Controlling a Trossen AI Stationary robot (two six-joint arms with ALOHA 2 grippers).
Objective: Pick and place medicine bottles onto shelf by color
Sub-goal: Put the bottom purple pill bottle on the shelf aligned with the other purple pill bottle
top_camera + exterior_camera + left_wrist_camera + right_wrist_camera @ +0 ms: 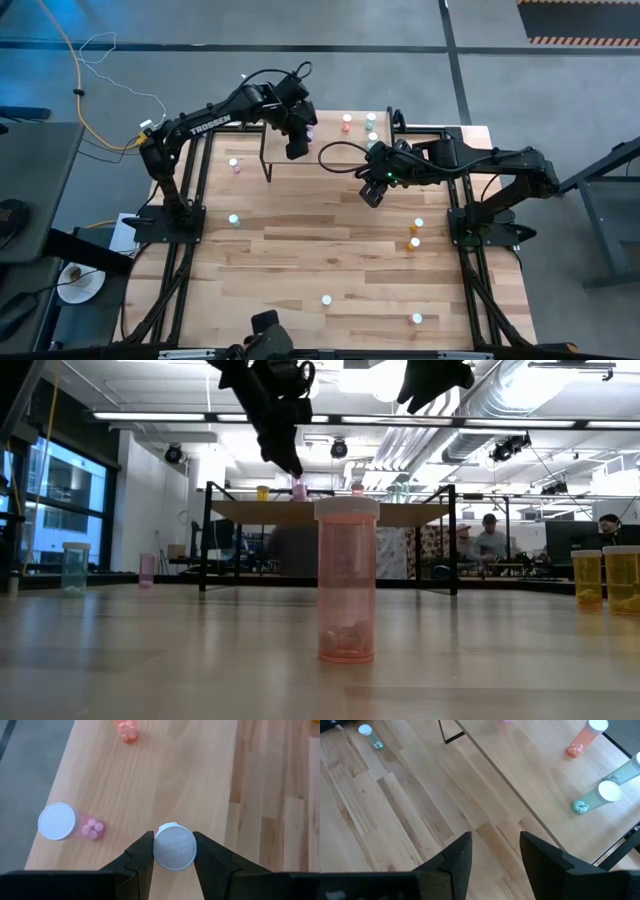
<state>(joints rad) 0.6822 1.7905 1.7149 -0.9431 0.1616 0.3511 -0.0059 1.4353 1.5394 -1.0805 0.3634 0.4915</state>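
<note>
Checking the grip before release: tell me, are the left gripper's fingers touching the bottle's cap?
Touching. The left wrist view shows both fingers of the left gripper pressed against the white cap, with no gap on either side.

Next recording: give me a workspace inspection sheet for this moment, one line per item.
Surface: light-wood table, bare in the middle.
Job's things: shelf holds several bottles; others scattered on the table, a pink bottle nearest the low camera.
Clutter: nothing seen.
Claws: left claw shut on a white-capped bottle over the shelf; right claw open, empty, beside the shelf.
Cables: yellow cable on the floor.
Surroundings: people seated behind.
</note>
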